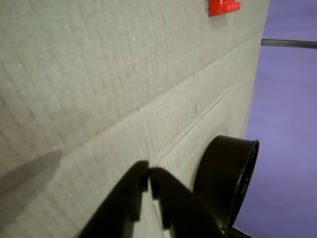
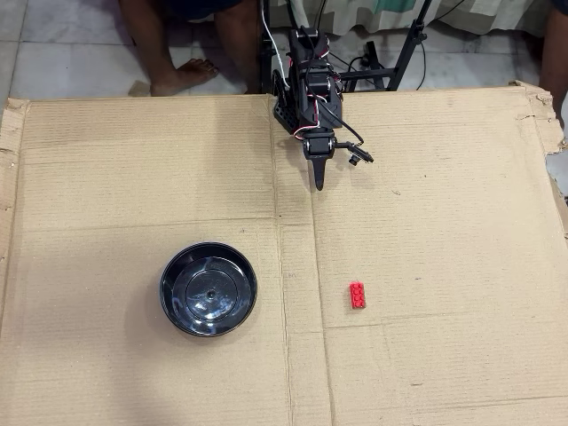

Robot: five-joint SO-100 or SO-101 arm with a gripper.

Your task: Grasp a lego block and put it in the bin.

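The red lego block [image 2: 357, 295] lies on the cardboard sheet, right of centre in the overhead view; in the wrist view [image 1: 223, 7] it shows at the top edge. The black bowl-shaped bin [image 2: 209, 289] sits left of centre, empty; its rim shows at the lower right of the wrist view [image 1: 233, 178]. My gripper [image 2: 319, 184] hangs near the arm's base at the back of the sheet, well away from both the block and the bin. In the wrist view [image 1: 149, 171] its dark fingers meet at the tips, shut and empty.
The flat cardboard sheet [image 2: 444, 177] covers the table top, with creases across and down its middle. A person's bare legs and foot [image 2: 186, 71] stand beyond the back edge, beside a stand's legs [image 2: 390, 62] and cables.
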